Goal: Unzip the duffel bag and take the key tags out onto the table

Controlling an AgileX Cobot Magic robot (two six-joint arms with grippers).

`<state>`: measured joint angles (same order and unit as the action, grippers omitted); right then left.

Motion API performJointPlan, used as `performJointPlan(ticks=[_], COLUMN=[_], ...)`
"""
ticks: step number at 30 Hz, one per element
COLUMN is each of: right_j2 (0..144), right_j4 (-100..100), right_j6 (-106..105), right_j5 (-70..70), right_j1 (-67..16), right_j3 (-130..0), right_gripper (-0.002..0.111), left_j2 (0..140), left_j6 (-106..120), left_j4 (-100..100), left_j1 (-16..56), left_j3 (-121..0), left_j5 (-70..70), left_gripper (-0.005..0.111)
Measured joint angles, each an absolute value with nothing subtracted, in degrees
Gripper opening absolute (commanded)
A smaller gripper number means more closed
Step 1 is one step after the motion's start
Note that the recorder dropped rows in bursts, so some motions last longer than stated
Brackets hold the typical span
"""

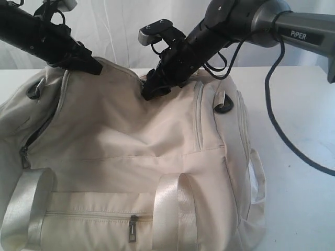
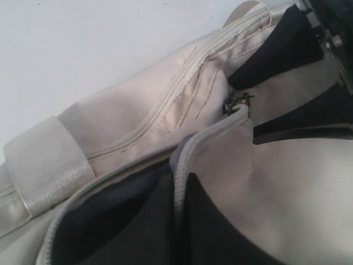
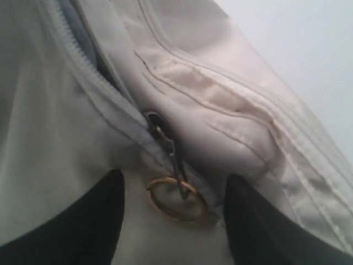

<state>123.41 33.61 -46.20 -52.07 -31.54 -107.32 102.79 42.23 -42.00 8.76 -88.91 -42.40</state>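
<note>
Fabric of duffel bag (image 1: 131,141) pinched by down-slanted left gripper (image 2: 241,110), right gripper (image 3: 175,182) angled in, spread astride zipper pull (image 3: 165,144)

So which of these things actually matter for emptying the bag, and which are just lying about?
Part of the job: duffel bag; its zipper pull; table; the key tags, not in sight yet.
Just there: dark cable at the right; white curtain behind.

The white table (image 1: 303,115) carries the duffel bag (image 1: 131,157) (cream fabric); a dark cable (image 1: 293,149) hangs from the right arm.
</note>
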Motion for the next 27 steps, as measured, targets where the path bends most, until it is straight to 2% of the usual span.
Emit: performJointPlan(ticks=[3, 7, 8, 27], right_j2=[124.1, 124.1, 123.99, 121.37], right_j4=[32.93, 31.87, 31.52, 28.16], right_j6=[-46.66, -46.87, -46.87, -45.12], right_j5=[-51.86, -51.64, -51.64, -50.6], right_j1=[-31.59, -31.59, -31.68, -32.46], right_j3=[-107.32, -107.32, -107.32, -107.37], right_gripper=[0.031, 0.002, 0.0, 0.0], left_j2=[102.79, 102.92, 103.01, 101.35], left_j6=[41.98, 40.74, 40.29, 37.61], left_j4=[-41.58, -40.71, -40.71, -40.05], left_j1=[8.35, 7.33, 7.06, 4.54], left_j3=[-88.91, -88.91, -88.91, -88.91], left_j5=[-42.4, -42.52, -42.52, -44.0], left_gripper=[0.0, 0.0, 0.0, 0.0])
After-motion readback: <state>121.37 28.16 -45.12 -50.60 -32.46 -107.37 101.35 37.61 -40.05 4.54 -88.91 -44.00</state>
